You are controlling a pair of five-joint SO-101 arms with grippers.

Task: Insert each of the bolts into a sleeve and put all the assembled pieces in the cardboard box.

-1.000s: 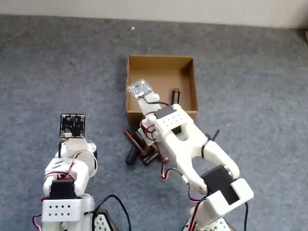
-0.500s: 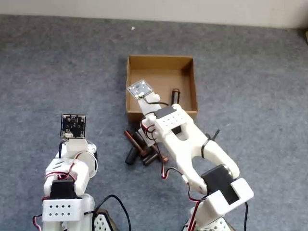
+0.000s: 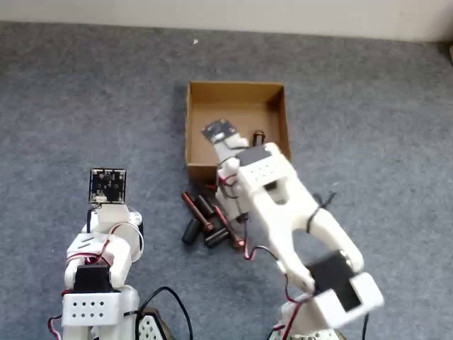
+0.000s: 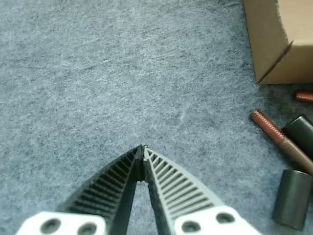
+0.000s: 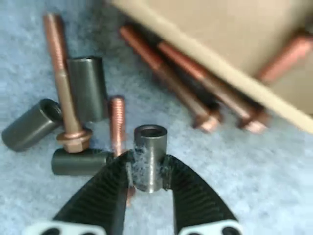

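from above, the cardboard box (image 3: pixel 237 86) sits open on the grey felt table (image 3: pixel 368 106), nearer its far edge, with a dark piece with a copper end (image 3: pixel 258 135) lying inside by one wall. the white right arm (image 3: pixel 283 205) stretches over the box's near wall and covers part of the heap of loose bolts and sleeves (image 3: pixel 202 221) just in front of that wall. the left arm (image 3: pixel 99 255) stands well apart from it, by the table's near edge. at the left wrist, the left pincer (image 4: pixel 142 150) has its ribbed black fingers pressed tip to tip on nothing, over bare fuzzy felt. off to one side lie the box's corner, a threaded copper bolt (image 4: pixel 271 131) and a smooth dark tube (image 4: pixel 293 198). at the right wrist, the right pincer (image 5: pixel 146 171) is clamped on a short, dark metal sleeve (image 5: pixel 149 139), its hollow end facing the camera. close around it lie a long flanged bolt (image 5: pixel 62 88), three more sleeves (image 5: pixel 88 88) and another long bolt (image 5: pixel 117 122); two bolts (image 5: pixel 166 73) lie against the box's pale wall.
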